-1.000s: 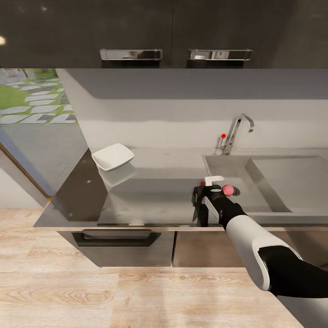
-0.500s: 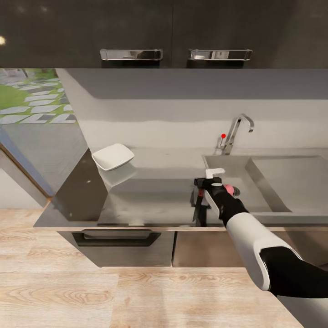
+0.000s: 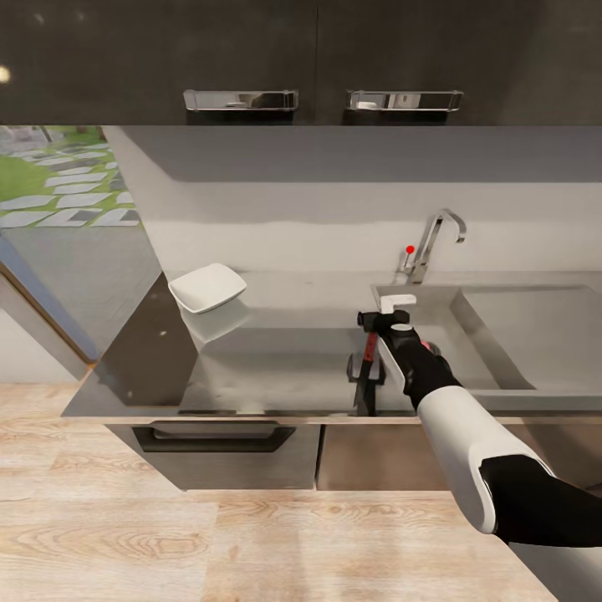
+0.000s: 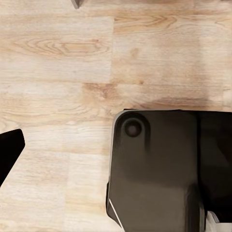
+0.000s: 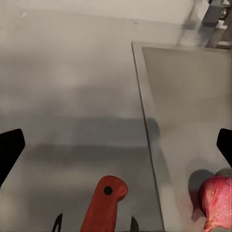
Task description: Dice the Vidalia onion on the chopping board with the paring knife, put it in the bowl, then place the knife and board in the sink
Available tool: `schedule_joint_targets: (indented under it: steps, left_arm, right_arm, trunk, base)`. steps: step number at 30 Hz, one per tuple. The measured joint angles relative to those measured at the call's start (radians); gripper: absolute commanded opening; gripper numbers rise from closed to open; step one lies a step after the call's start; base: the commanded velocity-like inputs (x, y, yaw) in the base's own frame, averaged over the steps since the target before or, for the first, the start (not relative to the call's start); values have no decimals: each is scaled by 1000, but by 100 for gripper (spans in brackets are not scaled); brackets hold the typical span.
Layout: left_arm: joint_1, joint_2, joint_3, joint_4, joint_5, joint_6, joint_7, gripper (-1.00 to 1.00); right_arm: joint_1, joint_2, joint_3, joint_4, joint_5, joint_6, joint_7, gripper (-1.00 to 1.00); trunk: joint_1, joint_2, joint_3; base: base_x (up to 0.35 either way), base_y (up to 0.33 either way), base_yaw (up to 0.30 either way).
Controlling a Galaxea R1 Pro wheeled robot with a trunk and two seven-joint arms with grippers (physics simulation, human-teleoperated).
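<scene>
Right end effector [image 3: 378, 322] over the table [image 3: 276, 351] at the sink [image 3: 493, 334] edge, fingers spread wide, gripping nothing. Knife [image 5: 102, 203] lies on the table just beneath it. Onion [image 5: 216, 200] sits in the sink, just beside. Bowl [image 3: 207, 287] well apart. No readable writing.

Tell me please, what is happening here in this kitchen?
A robot stands at a grey countertop and reaches its right arm over the left edge of the sink. The right gripper hovers above the paring knife, whose red-brown handle lies on the worktop, fingers spread wide. The Vidalia onion sits in the basin close by. The white bowl waits at the counter's far left.
</scene>
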State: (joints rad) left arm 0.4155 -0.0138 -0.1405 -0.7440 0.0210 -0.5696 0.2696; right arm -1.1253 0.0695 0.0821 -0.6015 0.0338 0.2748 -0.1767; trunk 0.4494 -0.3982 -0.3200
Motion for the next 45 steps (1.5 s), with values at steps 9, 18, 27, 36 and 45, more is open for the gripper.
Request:
schedule_joint_targets:
  steps: [9,18,27,36,45]
  left_arm:
    - [0,0,0,1,0,0,0,100]
    - [0,0,0,1,0,0,0,100]
    - [0,0,0,7,0,0,0,100]
    - [0,0,0,10,0,0,0,100]
    - [0,-1,0,10,0,0,0,100]
  right_arm:
    - [0,-3,0,-6,1,6,-1,100]
    - [0,-11,-2,-6,2,6,0,100]
    - [0,-12,-3,-4,4,6,-1,100]
    - [0,-13,-3,-4,4,6,-1,100]
    - [0,-13,-3,-5,4,6,-1,100]
  trunk:
    - [0,0,0]
    - [0,0,5]
    - [0,0,11]
    - [0,0,17]
    - [0,0,23]
  base:
    - [0,0,-56]
    - [0,0,-223]
    - [0,0,-249]
    - [0,0,-251]
    - [0,0,-251]
